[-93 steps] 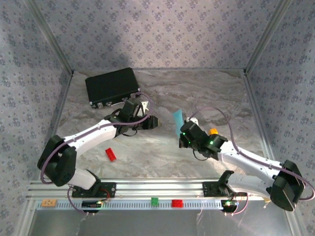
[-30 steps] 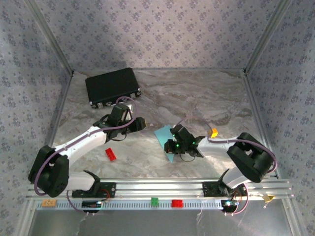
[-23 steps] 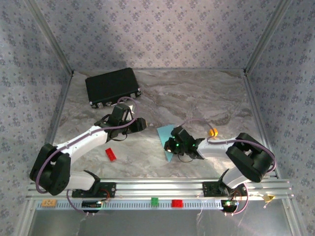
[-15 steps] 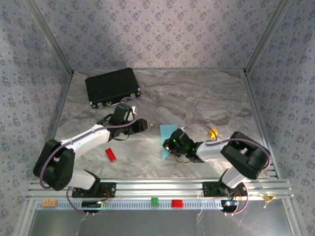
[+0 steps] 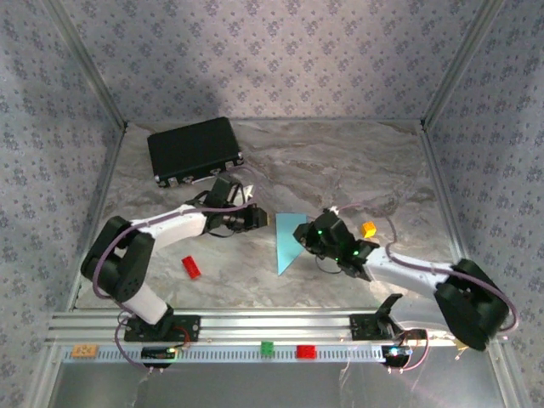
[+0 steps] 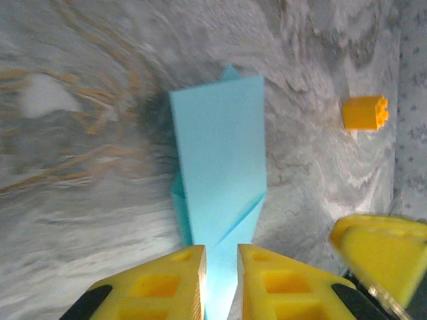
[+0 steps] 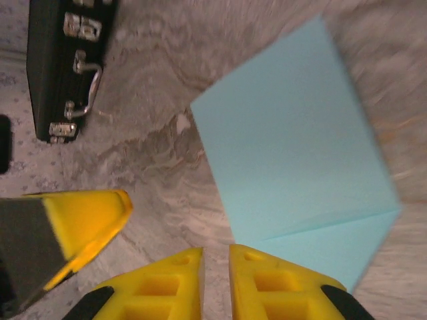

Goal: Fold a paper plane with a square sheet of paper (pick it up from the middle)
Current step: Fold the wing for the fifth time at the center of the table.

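Lying flat on the marbled table [image 5: 340, 170] near its middle, the sheet of paper [image 5: 287, 242] is already partly folded: a long narrow strip with a triangular flap, its point aimed toward 6 o'clock in the top view. Both arms meet over it, likely so one can pin it while the other works a crease.

The left gripper [image 6: 221, 257] comes in from the sheet's 10 o'clock. Its jaws are drawn almost together, and a sliver of blue shows in the slit. They are not nipping the paper's tip, only hanging above the sheet.

The right gripper [image 7: 215, 257] sits at the sheet's 3 o'clock edge. Its jaws are a narrow slit apart over bare table and clasp nothing, with the paper just beside its outer finger.

An orange brick [image 5: 368, 229] rests further out at 3 o'clock, a red brick [image 5: 191, 267] at 8 o'clock, and the black case [image 5: 194, 149] at 11 o'clock, all well apart from the sheet. Several folds look yet to be made.
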Controlling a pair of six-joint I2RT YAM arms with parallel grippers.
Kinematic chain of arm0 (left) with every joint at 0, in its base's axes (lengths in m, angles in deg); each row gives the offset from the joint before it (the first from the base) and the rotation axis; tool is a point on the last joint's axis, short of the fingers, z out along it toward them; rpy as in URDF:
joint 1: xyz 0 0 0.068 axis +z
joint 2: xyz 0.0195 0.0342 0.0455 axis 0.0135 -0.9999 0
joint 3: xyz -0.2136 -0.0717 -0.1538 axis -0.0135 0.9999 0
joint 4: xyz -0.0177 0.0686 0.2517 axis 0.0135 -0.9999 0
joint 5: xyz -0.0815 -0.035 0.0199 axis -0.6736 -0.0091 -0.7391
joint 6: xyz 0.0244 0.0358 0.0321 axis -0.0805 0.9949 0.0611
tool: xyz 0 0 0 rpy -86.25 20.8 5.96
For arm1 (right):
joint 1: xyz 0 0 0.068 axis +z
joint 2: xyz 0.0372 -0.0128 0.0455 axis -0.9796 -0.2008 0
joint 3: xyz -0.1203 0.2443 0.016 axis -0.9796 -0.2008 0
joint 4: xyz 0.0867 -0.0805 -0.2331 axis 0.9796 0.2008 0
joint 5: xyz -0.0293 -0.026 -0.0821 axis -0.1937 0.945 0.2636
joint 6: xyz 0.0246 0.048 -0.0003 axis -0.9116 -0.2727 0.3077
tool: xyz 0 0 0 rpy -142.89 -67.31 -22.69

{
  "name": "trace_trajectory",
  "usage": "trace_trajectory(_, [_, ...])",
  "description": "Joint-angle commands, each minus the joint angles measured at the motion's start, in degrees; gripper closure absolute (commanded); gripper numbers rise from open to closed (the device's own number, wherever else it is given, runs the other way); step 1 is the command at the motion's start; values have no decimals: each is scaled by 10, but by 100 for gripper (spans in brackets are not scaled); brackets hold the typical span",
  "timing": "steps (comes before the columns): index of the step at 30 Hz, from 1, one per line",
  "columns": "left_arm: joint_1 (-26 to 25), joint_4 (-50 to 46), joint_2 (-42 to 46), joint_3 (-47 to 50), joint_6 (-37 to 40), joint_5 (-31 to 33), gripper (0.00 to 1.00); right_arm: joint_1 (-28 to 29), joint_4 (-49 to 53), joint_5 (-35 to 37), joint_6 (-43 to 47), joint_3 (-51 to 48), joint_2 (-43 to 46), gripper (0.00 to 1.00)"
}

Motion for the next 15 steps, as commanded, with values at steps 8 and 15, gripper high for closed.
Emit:
trace_trajectory(8, [-55, 7, -108, -81, 6, -49, 84, -64, 96, -54, 93, -50, 86, 77])
trace_trajectory(15, [-56, -11, -152, -89, 5, -41, 89, -65, 82, -80, 104, -44, 47, 76])
